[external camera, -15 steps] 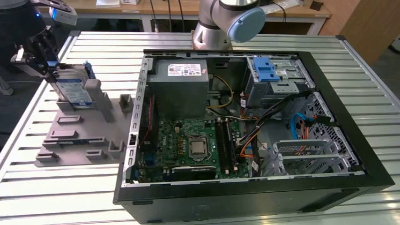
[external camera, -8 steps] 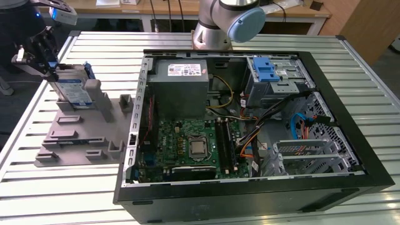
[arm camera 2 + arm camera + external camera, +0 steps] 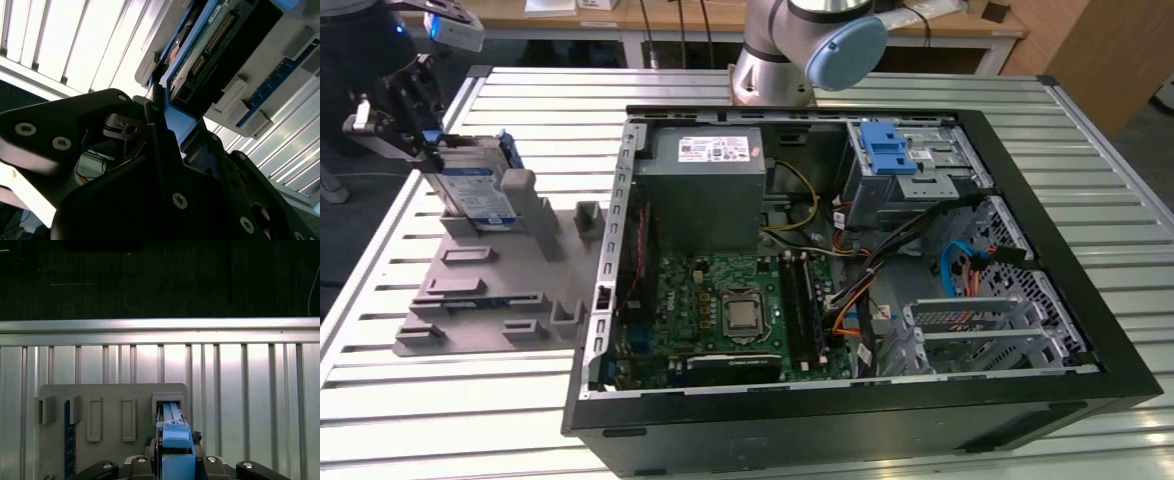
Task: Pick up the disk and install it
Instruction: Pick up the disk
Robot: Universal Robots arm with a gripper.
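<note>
So far only the grasp looks done. The disk [image 3: 476,188] stands on edge in the grey holder [image 3: 494,290], on the exterior view's left side of the table [image 3: 467,420], well apart from the open case [image 3: 1067,350]. Its lower edge sits down among the holder's posts, and in the first wrist view its far end reaches into one of the holder's slots. By that it has not yet been lifted out, though a very slight rise could not be told from these views.

The gripper [image 3: 177,131] is at the disk's upper end. In both wrist views the blue bracket [image 3: 175,437] that frames the disk runs between the two black fingers [image 3: 154,112], which lie against it on either side. The jaws look pressed onto the bracket's edge, pinching the disk, not spread around it.

Everything past the hold is left to do. The disk is not yet clear of the holder, not yet carried across the table, and not yet seated in the case. Inside the case the power supply [image 3: 707,185] sits near the back, and beside it, towards the exterior view's right, a metal cage [image 3: 914,180] with a blue latch looks the likely place for the disk. Nothing blue-framed like the disk lies in the case.
</note>
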